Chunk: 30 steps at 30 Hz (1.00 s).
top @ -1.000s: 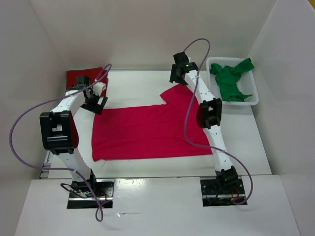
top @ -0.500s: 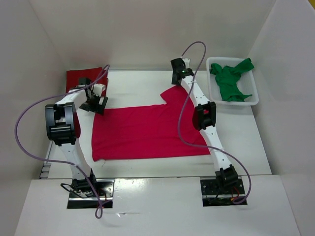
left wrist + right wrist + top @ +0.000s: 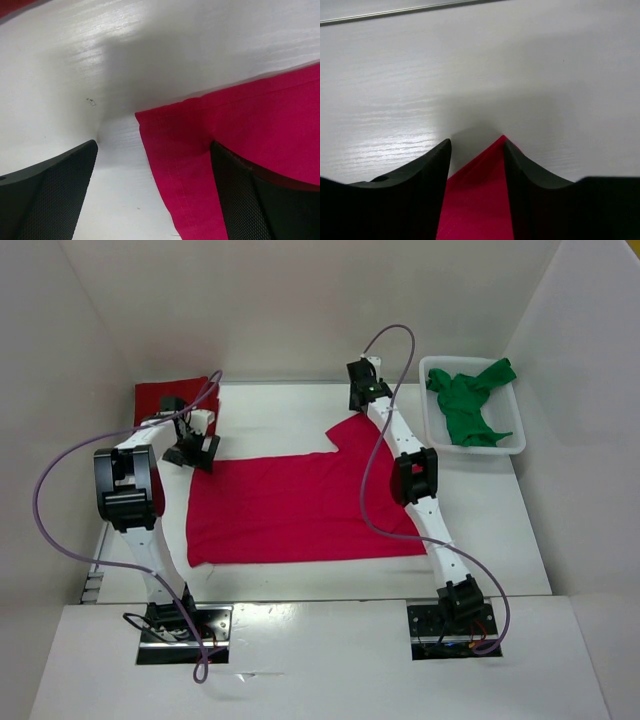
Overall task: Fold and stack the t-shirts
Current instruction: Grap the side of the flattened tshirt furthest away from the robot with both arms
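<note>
The crimson t-shirt (image 3: 300, 510) lies spread flat in the middle of the table. My left gripper (image 3: 192, 450) is open at its far left corner. In the left wrist view the hemmed corner (image 3: 170, 145) lies between the wide-apart fingers, and the right finger (image 3: 260, 200) rests on the cloth. My right gripper (image 3: 362, 400) is open at the far tip of the shirt's right sleeve. In the right wrist view that cloth tip (image 3: 477, 200) lies between the fingers. The dark red t-shirt (image 3: 160, 395) lies folded at the back left. The green t-shirt (image 3: 465, 405) is crumpled in the basket.
A white plastic basket (image 3: 510, 445) stands at the back right beside the right wall. White walls enclose the table on the left, back and right. Purple cables loop above both arms.
My right gripper has come down to the sleeve tip. My left arm has shifted its elbow while its gripper stays at the shirt corner. The shirt has not moved.
</note>
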Tool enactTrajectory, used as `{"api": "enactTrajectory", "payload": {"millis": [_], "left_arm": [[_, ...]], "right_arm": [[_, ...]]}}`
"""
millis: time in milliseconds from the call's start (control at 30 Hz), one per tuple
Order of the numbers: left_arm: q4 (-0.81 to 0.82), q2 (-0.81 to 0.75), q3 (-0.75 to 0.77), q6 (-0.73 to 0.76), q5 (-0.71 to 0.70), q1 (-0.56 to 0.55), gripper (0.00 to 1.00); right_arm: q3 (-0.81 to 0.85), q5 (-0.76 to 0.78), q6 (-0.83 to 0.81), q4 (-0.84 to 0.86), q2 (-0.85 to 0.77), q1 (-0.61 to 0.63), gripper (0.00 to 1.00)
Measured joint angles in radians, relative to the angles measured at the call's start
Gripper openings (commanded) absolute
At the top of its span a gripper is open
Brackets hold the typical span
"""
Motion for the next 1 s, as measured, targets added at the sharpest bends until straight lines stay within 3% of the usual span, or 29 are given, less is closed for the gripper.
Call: {"api": "enactTrajectory", "payload": {"millis": [100,133,267,300,333,367,433,467,533,667,767,800,900,933,1000], "left_arm": [[-0.009,0.016,0.019,-0.002,0.018,0.000,0.86],[-0.014,0.021,0.025,-0.002,0.029,0.000,0.71],[-0.032,0.035,0.043,0.003,0.060,0.000,0.52],[-0.035,0.037,0.047,0.005,0.066,0.000,0.52],[-0.038,0.037,0.047,0.008,0.069,0.000,0.52],[-0.040,0.037,0.048,0.010,0.072,0.000,0.52],[-0.044,0.037,0.047,0.021,0.077,0.000,0.45],[-0.046,0.037,0.047,0.024,0.079,0.001,0.42],[-0.047,0.037,0.047,0.024,0.085,0.001,0.31],[-0.051,0.037,0.045,0.027,0.106,0.001,0.28],[-0.053,0.037,0.045,0.028,0.111,0.001,0.22],[-0.054,0.037,0.045,0.027,0.114,0.001,0.20],[-0.057,0.037,0.045,0.027,0.122,0.001,0.13],[-0.058,0.037,0.045,0.027,0.124,0.001,0.05],[-0.061,0.037,0.045,0.027,0.129,0.001,0.00]], "right_arm": [[-0.014,-0.021,-0.021,0.021,0.000,-0.003,0.18],[-0.018,-0.021,-0.026,0.030,0.000,-0.005,0.01],[-0.031,-0.031,-0.040,0.034,-0.009,-0.009,0.00],[-0.032,-0.032,-0.040,0.032,-0.010,-0.009,0.05],[-0.032,-0.033,-0.039,0.032,-0.011,-0.009,0.18],[-0.034,-0.036,-0.035,0.032,-0.013,-0.009,0.49],[-0.035,-0.036,-0.034,0.025,-0.017,-0.009,0.65],[-0.036,-0.036,-0.029,0.019,-0.020,-0.009,0.71],[-0.037,-0.026,-0.025,0.007,-0.023,-0.009,0.72],[-0.040,-0.019,-0.012,-0.005,-0.026,-0.016,0.74],[-0.060,-0.025,-0.005,-0.003,-0.035,-0.021,0.66],[-0.067,-0.029,-0.007,-0.004,-0.040,-0.023,0.50],[-0.079,-0.051,-0.017,-0.001,-0.045,-0.025,0.17],[-0.079,-0.050,-0.021,-0.003,-0.045,-0.026,0.01],[-0.079,-0.052,-0.022,-0.006,-0.045,-0.029,0.00]]}}
